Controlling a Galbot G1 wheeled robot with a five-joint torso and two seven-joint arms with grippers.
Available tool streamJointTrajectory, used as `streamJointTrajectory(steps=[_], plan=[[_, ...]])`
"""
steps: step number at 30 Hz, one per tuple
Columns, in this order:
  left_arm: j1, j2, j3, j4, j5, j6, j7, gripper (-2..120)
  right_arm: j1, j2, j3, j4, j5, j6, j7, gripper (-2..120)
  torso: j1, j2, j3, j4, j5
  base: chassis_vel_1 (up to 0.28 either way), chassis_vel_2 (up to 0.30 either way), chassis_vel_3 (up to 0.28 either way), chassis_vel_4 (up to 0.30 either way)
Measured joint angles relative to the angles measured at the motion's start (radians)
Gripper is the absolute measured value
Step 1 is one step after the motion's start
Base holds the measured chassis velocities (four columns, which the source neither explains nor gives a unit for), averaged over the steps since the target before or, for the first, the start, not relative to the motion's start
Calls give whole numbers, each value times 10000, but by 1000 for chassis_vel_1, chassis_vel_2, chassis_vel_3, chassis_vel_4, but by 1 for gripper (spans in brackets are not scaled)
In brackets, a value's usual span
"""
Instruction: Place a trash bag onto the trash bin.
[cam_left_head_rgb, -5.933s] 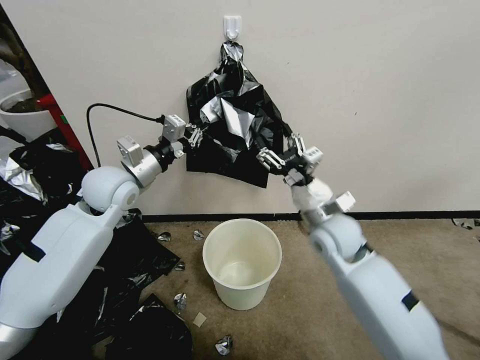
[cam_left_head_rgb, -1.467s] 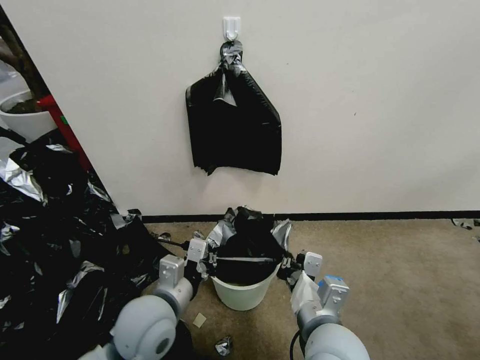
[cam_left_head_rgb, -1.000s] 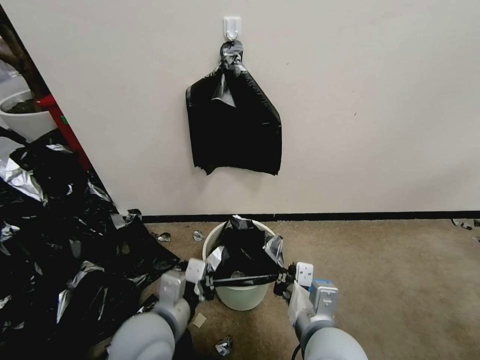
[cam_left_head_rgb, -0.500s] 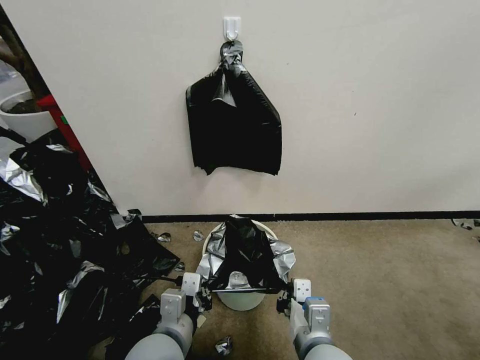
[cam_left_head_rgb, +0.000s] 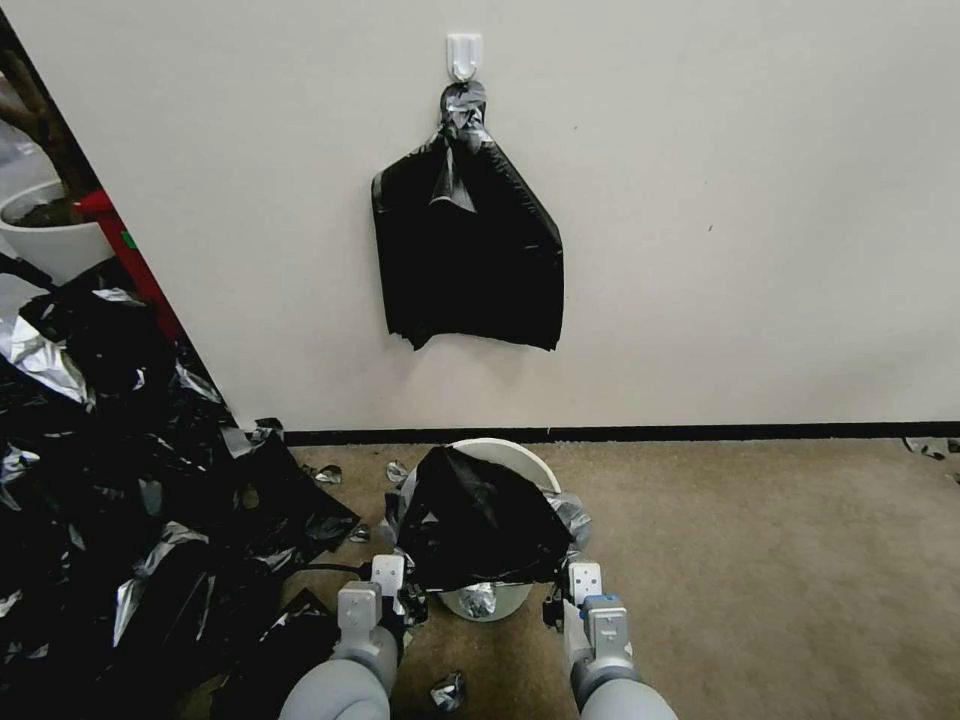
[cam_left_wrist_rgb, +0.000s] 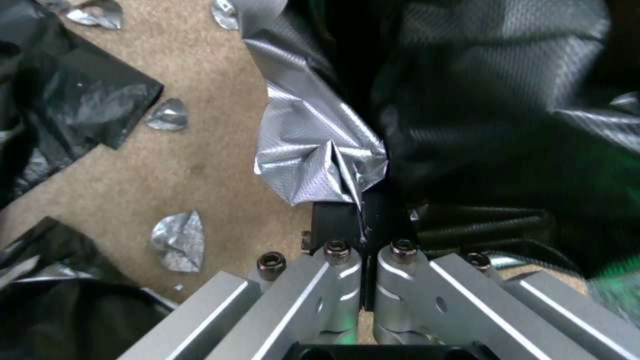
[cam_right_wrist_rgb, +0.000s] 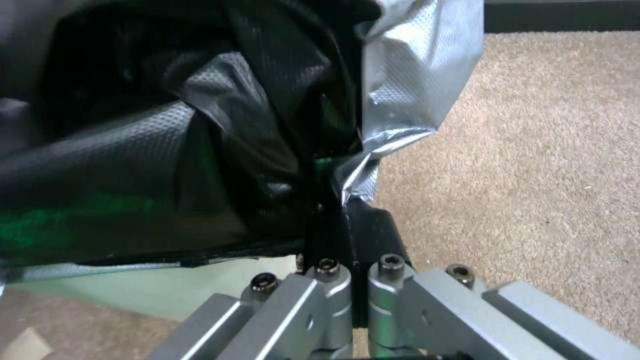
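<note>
both grippers (left gripper (cam_left_head_rgb: 410, 601), right gripper (cam_left_head_rgb: 552, 605)) pinch the trash bag (cam_left_head_rgb: 480, 520) over the trash bin (cam_left_head_rgb: 510, 452)

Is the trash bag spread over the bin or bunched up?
Spread: the trash bag drapes over the trash bin, its near edge pinched at each side by the left pincer and right pincer.

One trash bin (cam_left_head_rgb: 508, 455), one trash bag (cam_left_head_rgb: 480, 520) draped over it, two grippers — left gripper (cam_left_head_rgb: 413, 603) and right gripper (cam_left_head_rgb: 549, 606) — one black bundle (cam_left_head_rgb: 465, 260) on one wall hook (cam_left_head_rgb: 464, 54), one white planter (cam_left_head_rgb: 50, 235).
</note>
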Motion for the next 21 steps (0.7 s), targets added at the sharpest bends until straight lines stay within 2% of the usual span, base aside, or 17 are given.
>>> streamJointTrajectory(steps=[6, 13, 15, 19, 21], plan=[[-366, -376, 130, 610, 272, -52, 113, 0, 182, 224, -42, -535, -218, 73, -107, 0, 0, 0, 0, 0, 0, 0, 0, 0, 0], [-445, -462, 101, 913, 407, -55, 318, 0, 203, 244, 9, -616, -273, 82, -326, 0, 0, 0, 0, 0, 0, 0, 0, 0, 0], [-421, -443, 82, 910, 397, -55, 347, 0, 184, 234, 37, -616, -308, 82, -366, 0, 0, 0, 0, -1, 0, 0, 0, 0, 0], [-155, -131, -82, 495, 55, 239, 570, 9, -47, 76, 237, -273, -217, 21, -566, 0, 0, 0, -1, 0, -1, 0, 0, 0, 0], [60, 238, -208, 16, -177, 799, 593, 19, -326, -122, 313, 240, 85, -20, -588, 12, 0, 0, 0, 0, -1, 0, 0, 0, 0]])
